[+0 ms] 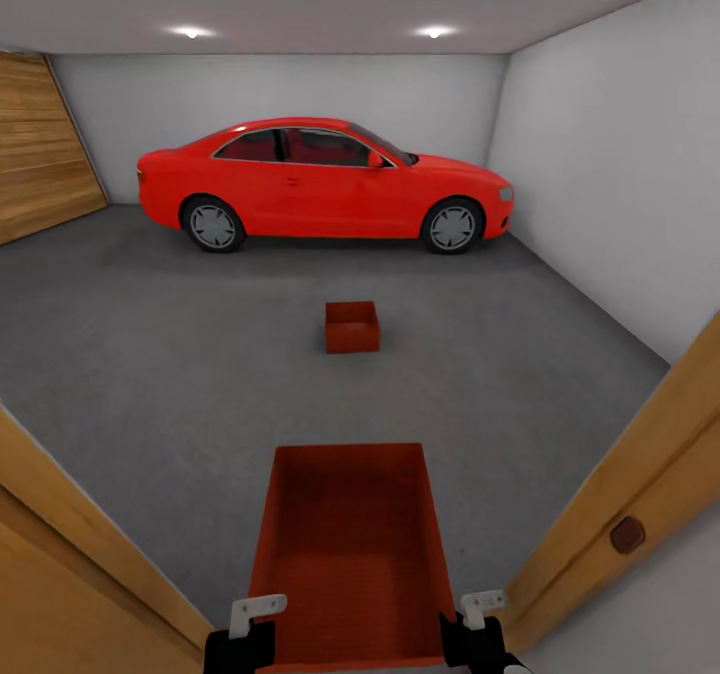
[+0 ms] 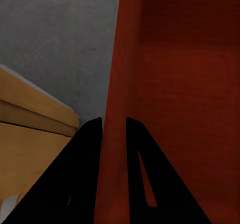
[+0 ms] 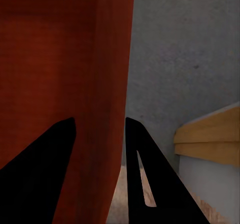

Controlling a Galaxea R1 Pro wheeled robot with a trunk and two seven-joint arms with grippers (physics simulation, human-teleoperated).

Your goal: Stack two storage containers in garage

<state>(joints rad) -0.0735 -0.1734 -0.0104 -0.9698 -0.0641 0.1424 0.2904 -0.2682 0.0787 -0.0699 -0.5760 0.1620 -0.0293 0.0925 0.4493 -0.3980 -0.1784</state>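
I hold one orange-red storage container in front of me, open side up, at the garage doorway. My left gripper is shut on its left wall, one finger on each side of it. My right gripper is shut on its right wall in the same way. The other storage container sits on the dark grey concrete floor in the middle of the garage, ahead of me and short of the car.
A glossy red car is parked across the back of the garage. Wooden door frames flank me at the left and right. A wood-panelled door lines the left wall, with white wall on the right.
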